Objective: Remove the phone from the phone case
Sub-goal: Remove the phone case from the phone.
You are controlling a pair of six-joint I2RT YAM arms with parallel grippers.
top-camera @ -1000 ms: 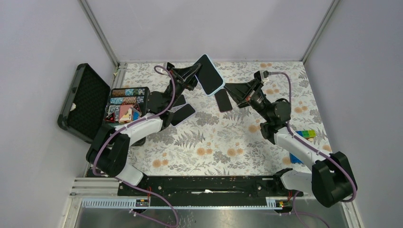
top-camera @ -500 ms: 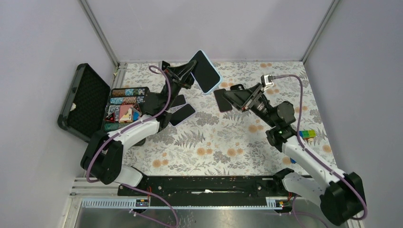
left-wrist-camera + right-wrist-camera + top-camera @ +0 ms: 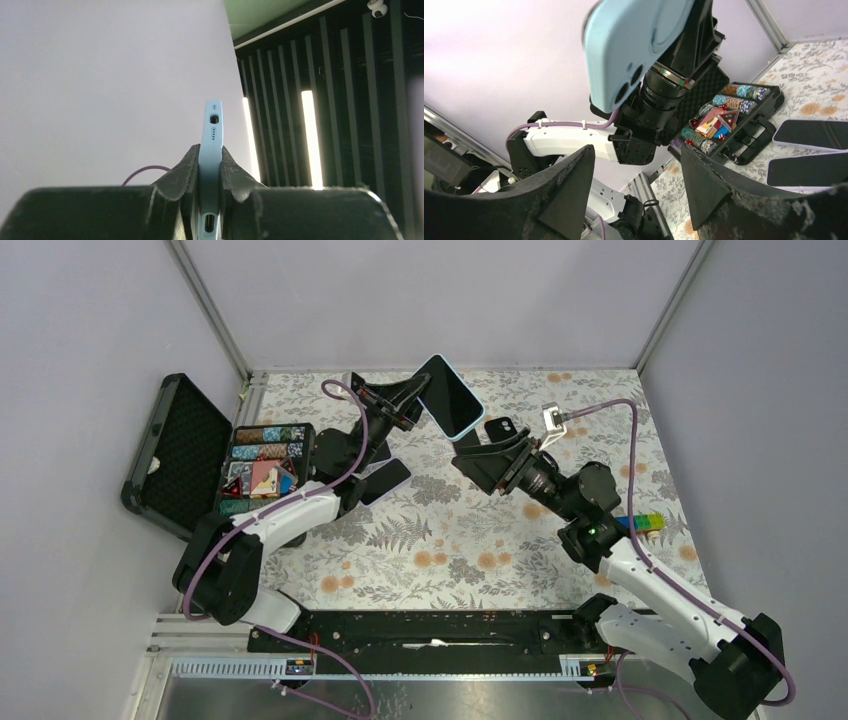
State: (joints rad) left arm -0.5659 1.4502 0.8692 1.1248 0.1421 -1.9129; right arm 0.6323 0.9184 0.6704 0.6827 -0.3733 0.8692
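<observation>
Tablecloth [image 3: 450, 550] bare mid-table; phone case [image 3: 634, 45] blocks far centre; spare phones [image 3: 388, 480] crowd left.

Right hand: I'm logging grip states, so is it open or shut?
Open: the right hand has its fingers wide apart, nothing between them.

No writing I can read anywhere. The back of the pale blue phone case [image 3: 639, 45] shows no lettering I can make out, and the chips [image 3: 739, 92] in the black tray [image 3: 312, 450] carry markings too small to tell.
</observation>
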